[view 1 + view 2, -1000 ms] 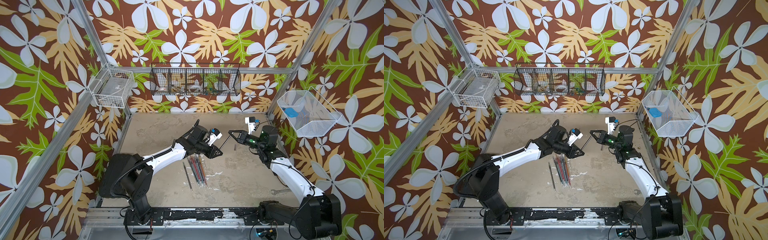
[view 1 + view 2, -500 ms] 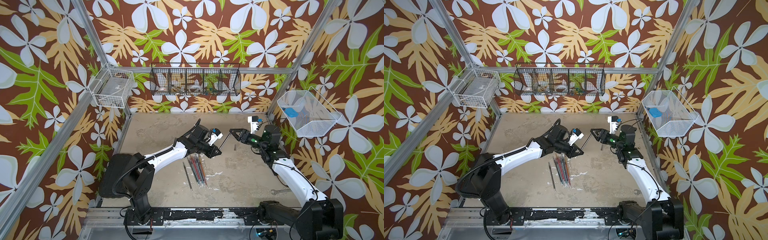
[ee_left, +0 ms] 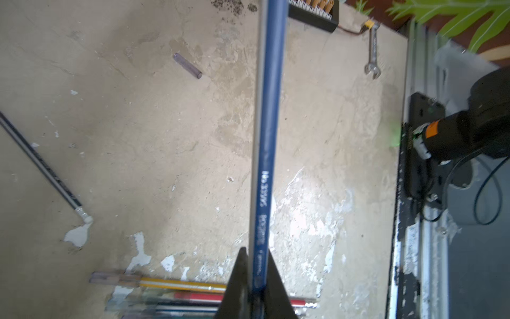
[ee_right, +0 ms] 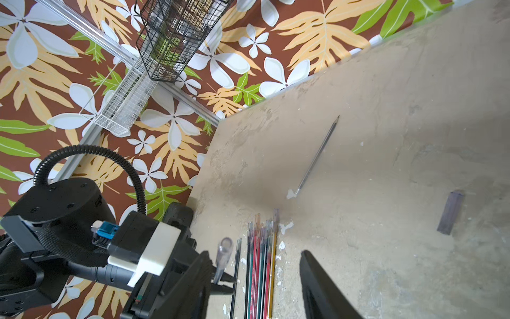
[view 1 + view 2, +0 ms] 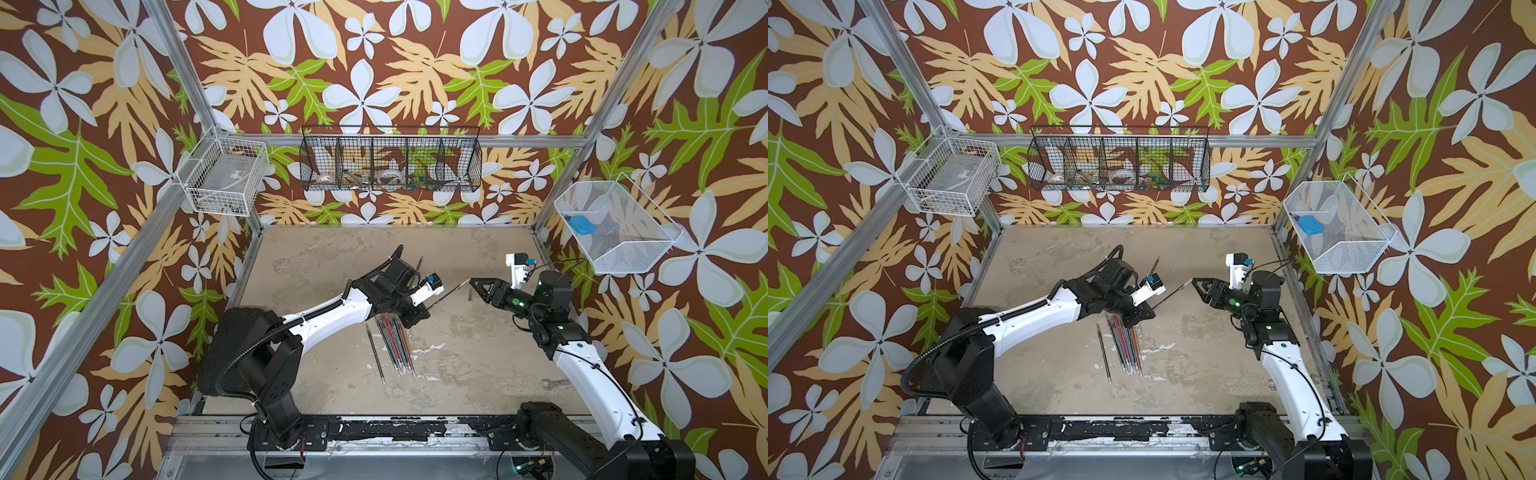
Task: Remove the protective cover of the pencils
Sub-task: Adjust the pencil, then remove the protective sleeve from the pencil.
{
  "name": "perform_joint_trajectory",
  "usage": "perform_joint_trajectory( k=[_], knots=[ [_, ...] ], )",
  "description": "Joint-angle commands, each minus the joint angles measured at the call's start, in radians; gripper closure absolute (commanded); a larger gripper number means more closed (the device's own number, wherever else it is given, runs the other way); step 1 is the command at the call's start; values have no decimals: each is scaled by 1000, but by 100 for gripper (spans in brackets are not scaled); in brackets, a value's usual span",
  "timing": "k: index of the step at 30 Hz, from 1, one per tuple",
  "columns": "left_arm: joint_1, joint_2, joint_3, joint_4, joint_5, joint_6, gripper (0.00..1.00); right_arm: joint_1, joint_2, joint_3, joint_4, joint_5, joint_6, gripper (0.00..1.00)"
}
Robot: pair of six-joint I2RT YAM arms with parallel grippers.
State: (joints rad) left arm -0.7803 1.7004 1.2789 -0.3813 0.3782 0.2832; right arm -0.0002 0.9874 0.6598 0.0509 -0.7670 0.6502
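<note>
A worn beige table (image 5: 478, 345) sits inside flower-papered walls. A black wire basket (image 5: 390, 158) hangs at the back, and a white wire basket (image 5: 222, 176) and a white mesh basket (image 5: 615, 232) hang at the sides. Both arms lean over the middle of the table, facing each other. The left gripper (image 3: 256, 276) is clenched on a blue pencil (image 3: 269, 124), which is off the table and slants toward the right gripper (image 4: 255, 252). The right gripper's fingers (image 4: 198, 276) are spread wide and grasp nothing. Below the left gripper a bundle of pencils (image 5: 397, 345) lies side by side on the table, several capped at one end, with a black pencil (image 5: 375, 353) just beside it. A grey pencil (image 4: 317, 154) with a bare sharpened tip lies apart, nearer the back wall. A wrench (image 5: 555, 383) lies near the right arm. A smoky cap (image 4: 224, 254) sits on the blue pencil's far end, just beside one spread finger; whether they touch cannot be told. A loose cap (image 4: 449, 212) lies on the table near the right gripper.
</note>
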Motion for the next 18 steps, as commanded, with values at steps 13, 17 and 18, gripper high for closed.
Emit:
perform_joint_trajectory(
  k=[13,17,18],
  knots=[
    [-22,22,32,-57,-69,66,100,23,-48,-135,201,-57,199,56],
    [-22,24,39,-61,-60,60,100,38,-26,-158,287,-48,270,60],
    [-22,22,39,-61,-59,57,100,43,-23,-159,300,-44,280,60]
  ],
)
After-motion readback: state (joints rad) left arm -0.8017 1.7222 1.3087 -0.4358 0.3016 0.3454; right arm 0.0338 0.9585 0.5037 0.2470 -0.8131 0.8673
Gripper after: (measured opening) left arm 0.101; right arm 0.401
